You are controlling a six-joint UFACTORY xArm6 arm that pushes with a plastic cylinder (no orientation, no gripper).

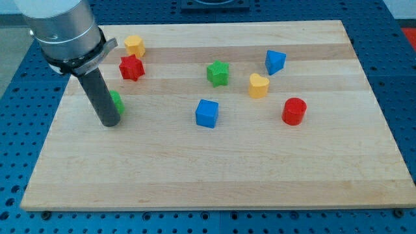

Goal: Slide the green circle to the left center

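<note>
The green circle [117,102] lies at the view's left, near the board's left edge at mid height. It is mostly hidden behind my dark rod. My tip [108,122] rests on the board just in front of and slightly left of the green circle, touching or almost touching it.
On the wooden board [214,182]: a red star [131,67] and a yellow block [134,45] above the circle, a green star [218,73], a blue cube [207,113], a yellow heart [258,85], a blue triangle [275,62] and a red cylinder [294,111].
</note>
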